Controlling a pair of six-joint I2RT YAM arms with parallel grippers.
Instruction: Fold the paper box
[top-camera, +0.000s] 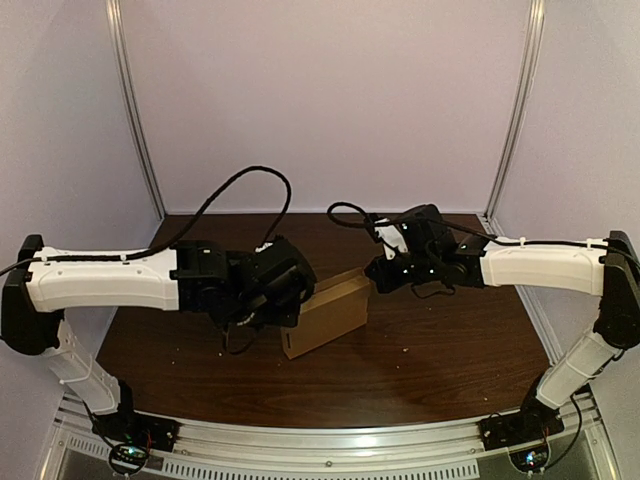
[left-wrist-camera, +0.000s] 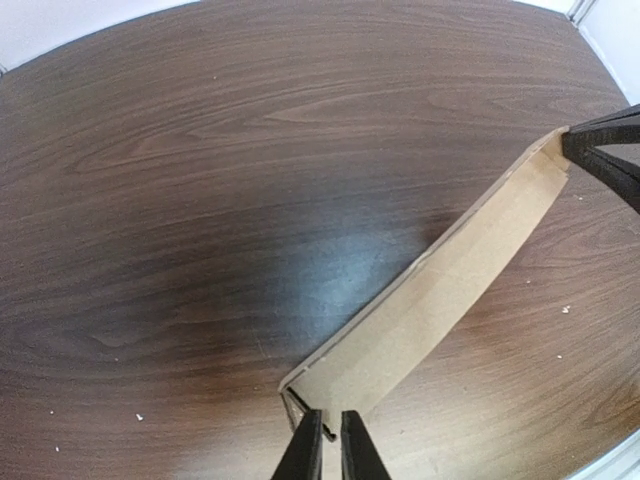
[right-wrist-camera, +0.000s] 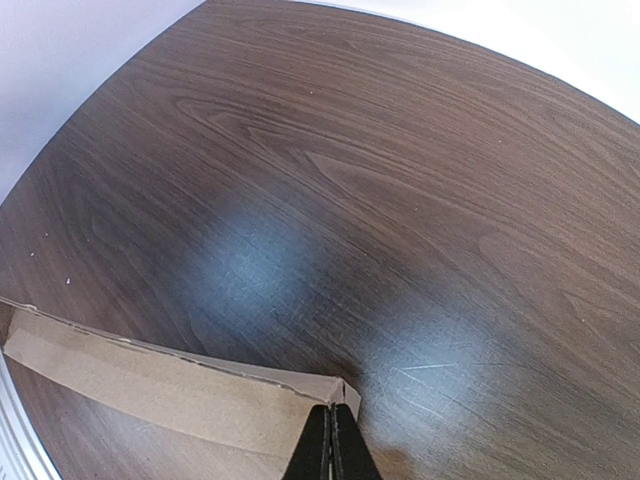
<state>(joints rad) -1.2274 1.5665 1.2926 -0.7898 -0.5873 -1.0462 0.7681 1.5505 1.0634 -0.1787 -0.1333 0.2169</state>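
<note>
The brown paper box (top-camera: 325, 312) stands on the dark wooden table (top-camera: 430, 350) between the two arms. My left gripper (top-camera: 287, 292) is slightly open at the box's left end. In the left wrist view its fingertips (left-wrist-camera: 309, 440) stand apart at the box's near end, and the long panel (left-wrist-camera: 440, 290) runs away to the upper right, where the right gripper's black fingers (left-wrist-camera: 608, 150) hold the far corner. My right gripper (top-camera: 378, 272) is shut on the box's right end. The right wrist view shows its jaws pressed together on the cardboard corner (right-wrist-camera: 345, 388), with the panel (right-wrist-camera: 160, 385) stretching left.
Small pale crumbs (left-wrist-camera: 566, 309) dot the tabletop. Black cables (top-camera: 250, 185) loop above both arms. Pale walls with metal posts (top-camera: 135, 110) close in the back and sides. The table's near edge meets a metal rail (top-camera: 330, 435).
</note>
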